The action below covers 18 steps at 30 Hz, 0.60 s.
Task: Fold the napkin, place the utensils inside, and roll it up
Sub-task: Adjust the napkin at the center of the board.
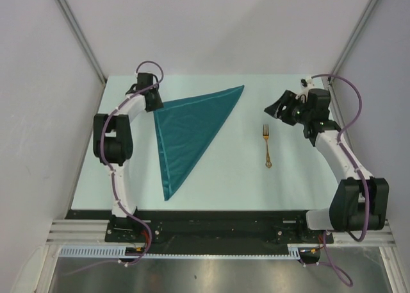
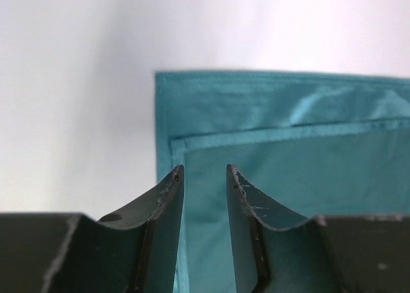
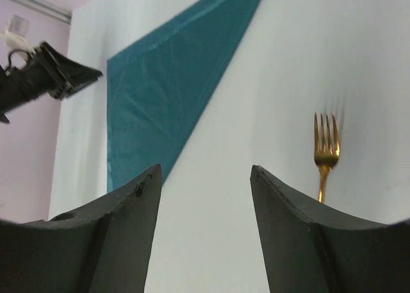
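My left gripper (image 2: 202,170) hangs over the napkin (image 2: 288,152) corner, jaws narrowly apart (no cloth visibly pinched). My right gripper (image 3: 205,170) gapes wide, empty, near the fork (image 3: 325,149)

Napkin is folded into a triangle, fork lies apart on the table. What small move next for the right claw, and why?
Probably shift the right claw over the fork and lower it: its jaws stand open and empty, and the fork lies bare, apart from the folded napkin it belongs in.
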Tool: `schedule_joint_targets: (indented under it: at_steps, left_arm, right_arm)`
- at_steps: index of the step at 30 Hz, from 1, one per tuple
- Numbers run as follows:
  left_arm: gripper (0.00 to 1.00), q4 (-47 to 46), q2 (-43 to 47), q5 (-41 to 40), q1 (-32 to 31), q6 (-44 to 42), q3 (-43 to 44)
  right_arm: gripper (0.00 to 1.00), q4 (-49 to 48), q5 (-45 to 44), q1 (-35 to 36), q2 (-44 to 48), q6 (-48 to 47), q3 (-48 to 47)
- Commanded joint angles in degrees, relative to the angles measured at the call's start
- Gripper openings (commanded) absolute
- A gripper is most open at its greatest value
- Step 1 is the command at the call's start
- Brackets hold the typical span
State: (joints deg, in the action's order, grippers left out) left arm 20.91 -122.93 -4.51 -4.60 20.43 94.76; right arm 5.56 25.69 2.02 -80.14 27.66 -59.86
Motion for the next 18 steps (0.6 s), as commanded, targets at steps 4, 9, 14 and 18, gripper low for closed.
schedule_joint_targets:
  at_steps: [4,9,14,18]
  left_arm:
    - [0.37,3.00,-4.33,0.03,2.49,-1.79,6.40]
    - [0.37,3.96,-5.91,2.05,2.67,-1.62,8.67]
    - [0.37,8.18,-9.68,3.72,2.93,-1.70,13.34]
    - [0.35,8.27,-10.04,4.07,3.02,-1.62,14.14]
  right_arm:
    - [0.62,9.81,-3.02,-0.09,11.22,-4.28,5.01]
    - [0.62,13.33,-2.93,-0.09,13.60,-5.25,5.36]
    - [0.62,14.12,-2.84,-0.18,15.45,-5.34,5.63]
    - [0.62,14.13,-3.02,-0.18,15.89,-5.16,5.98]
